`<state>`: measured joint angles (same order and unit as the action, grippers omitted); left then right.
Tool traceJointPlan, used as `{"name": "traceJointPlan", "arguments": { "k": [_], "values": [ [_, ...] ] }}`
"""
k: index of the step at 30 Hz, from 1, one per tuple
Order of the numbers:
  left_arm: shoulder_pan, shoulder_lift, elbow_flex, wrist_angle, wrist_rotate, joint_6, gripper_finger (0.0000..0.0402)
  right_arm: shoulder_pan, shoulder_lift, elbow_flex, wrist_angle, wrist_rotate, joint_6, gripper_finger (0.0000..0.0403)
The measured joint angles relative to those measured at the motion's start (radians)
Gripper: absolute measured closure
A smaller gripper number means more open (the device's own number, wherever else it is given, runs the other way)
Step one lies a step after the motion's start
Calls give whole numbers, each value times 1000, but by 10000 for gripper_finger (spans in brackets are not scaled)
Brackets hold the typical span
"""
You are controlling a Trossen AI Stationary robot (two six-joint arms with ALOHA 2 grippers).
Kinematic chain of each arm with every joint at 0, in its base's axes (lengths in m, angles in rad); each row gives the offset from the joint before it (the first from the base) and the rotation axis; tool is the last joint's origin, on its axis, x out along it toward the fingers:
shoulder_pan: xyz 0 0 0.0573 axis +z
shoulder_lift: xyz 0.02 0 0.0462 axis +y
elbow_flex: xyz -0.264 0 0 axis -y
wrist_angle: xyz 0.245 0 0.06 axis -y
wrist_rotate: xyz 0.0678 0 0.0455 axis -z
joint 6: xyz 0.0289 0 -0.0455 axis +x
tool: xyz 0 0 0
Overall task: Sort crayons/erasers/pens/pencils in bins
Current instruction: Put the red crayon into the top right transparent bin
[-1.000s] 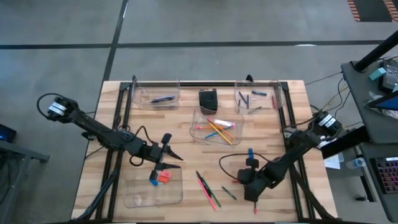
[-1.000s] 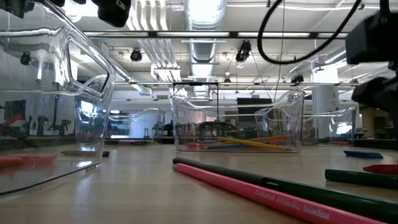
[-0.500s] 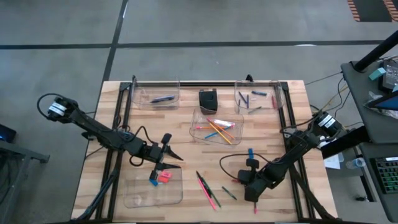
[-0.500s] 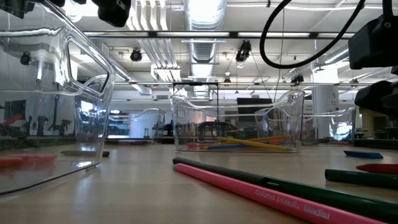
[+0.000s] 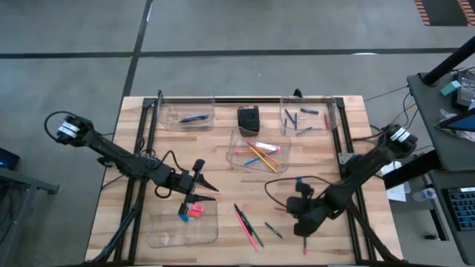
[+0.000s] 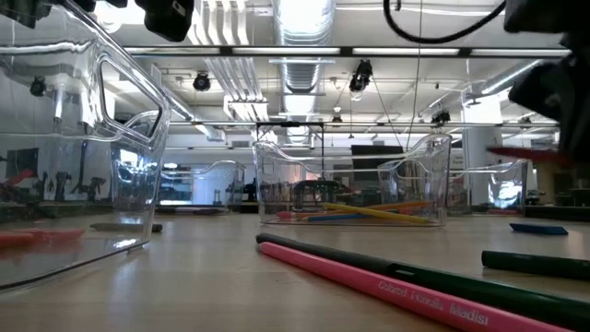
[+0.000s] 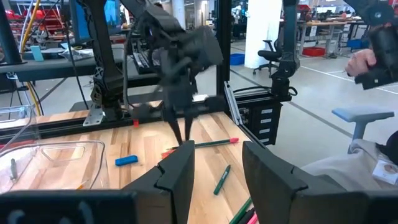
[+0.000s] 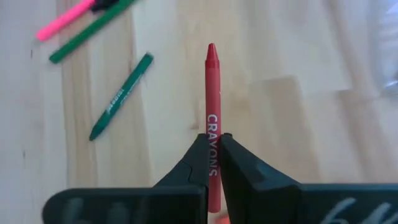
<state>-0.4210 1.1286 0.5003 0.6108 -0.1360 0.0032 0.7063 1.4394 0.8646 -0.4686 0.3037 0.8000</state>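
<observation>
Your right gripper (image 8: 213, 144), near the table's front-right corner, pinches the red crayon (image 8: 212, 93) with its long axis running straight out past the fingertips, while the crayon bin (image 5: 306, 116) lies toward the back-right corner.

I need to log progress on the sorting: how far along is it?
Partly done. The far-left bin holds a pen, the far-right bin several crayons, the middle bin pencils, and the near-left bin three erasers. In hand: the right gripper has its jaws shut on a red crayon, lifted off the table. Left: pink and green pencils, a green crayon and a blue piece.
</observation>
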Motion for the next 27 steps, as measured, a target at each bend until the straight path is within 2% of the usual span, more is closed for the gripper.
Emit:
{"name": "traceJointPlan", "arguments": {
  "k": [5,10,13,16,21,24,27],
  "values": [
    [0,0,0,1,0,0,282,-2,-144,-4,-68,136,-34,391],
    [0,0,0,1,0,0,282,-30,-311,-3,-201,384,-42,391],
    [0,0,0,1,0,0,282,-90,-406,-3,-293,523,-9,391],
    [0,0,0,1,0,1,282,-206,-482,-5,-392,582,19,391],
    [0,0,0,1,0,3,282,-487,-586,-26,-443,564,-61,391],
    [0,0,0,1,0,3,282,-678,-621,-56,-369,474,-205,391],
    [0,0,0,1,0,3,282,-883,-638,-95,-256,330,-359,391]
  ]
}}
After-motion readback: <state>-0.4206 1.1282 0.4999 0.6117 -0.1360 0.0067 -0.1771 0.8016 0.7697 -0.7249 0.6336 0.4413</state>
